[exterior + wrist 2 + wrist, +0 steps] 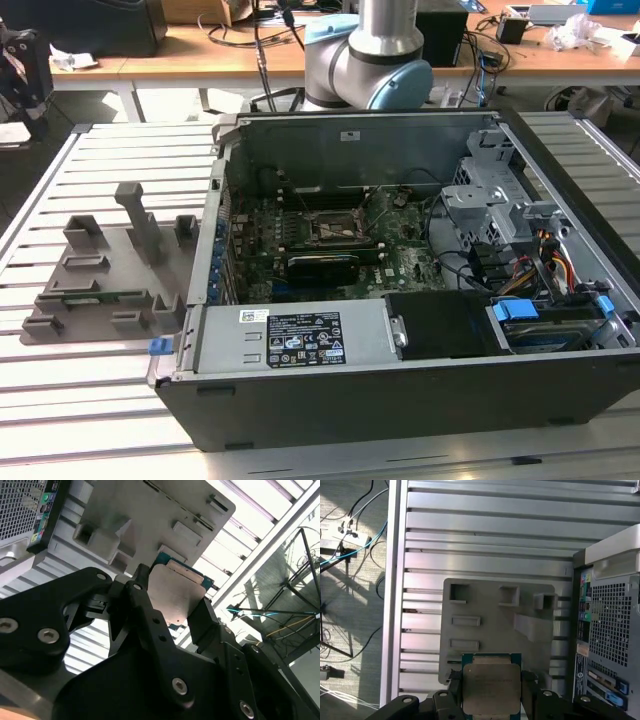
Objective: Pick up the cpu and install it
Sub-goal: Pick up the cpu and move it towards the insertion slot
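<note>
The cpu is a flat square chip with a silvery-grey top and a green rim. My gripper is shut on it, one black finger on each side. In the second wrist view the cpu sits between the same fingers of the gripper. It hangs in the air above the grey plastic fixture. The dark motherboard socket lies inside the open computer case, apart from the chip.
The grey fixture with upright posts lies on the slatted metal table, at the exterior view's left of the case. The arm's base stands behind the case. Cables run over the floor past the table edge.
</note>
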`<action>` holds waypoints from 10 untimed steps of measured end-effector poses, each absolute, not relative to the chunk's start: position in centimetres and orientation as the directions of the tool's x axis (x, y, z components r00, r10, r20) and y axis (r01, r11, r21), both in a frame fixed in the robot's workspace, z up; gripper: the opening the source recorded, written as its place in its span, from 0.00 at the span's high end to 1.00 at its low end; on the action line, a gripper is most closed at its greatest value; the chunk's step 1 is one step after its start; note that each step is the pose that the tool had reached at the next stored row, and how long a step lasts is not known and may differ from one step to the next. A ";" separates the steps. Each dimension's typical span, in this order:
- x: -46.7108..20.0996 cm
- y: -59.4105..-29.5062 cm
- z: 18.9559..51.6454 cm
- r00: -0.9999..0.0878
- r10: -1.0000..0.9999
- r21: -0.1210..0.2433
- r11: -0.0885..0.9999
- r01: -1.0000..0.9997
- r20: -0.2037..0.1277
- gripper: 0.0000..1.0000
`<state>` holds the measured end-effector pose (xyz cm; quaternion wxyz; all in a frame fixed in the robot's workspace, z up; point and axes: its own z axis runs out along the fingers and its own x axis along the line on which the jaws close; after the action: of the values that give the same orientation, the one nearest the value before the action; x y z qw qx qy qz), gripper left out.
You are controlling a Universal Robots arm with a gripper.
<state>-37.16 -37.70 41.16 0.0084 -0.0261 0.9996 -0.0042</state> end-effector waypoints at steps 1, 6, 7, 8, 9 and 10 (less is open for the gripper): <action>-36.2 -37.7 41.2 -0.999 -0.052 -0.009 0.999 -0.052 -0.016 0.45; -33.0 -37.7 41.2 -0.999 -0.052 -0.009 0.999 -0.052 -0.016 0.45; -32.6 -37.7 41.2 -0.999 -0.052 -0.009 0.999 -0.052 -0.016 0.45; -31.8 -37.7 41.2 -0.999 -0.052 -0.009 0.999 -0.052 -0.016 0.45; -31.1 -37.7 41.2 -0.999 -0.052 -0.009 0.999 -0.052 -0.015 0.45; -30.4 -37.7 41.2 -0.999 -0.052 -0.009 0.999 -0.052 -0.016 0.45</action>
<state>-30.41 -37.70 41.16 0.0079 -0.0261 0.9996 -0.0043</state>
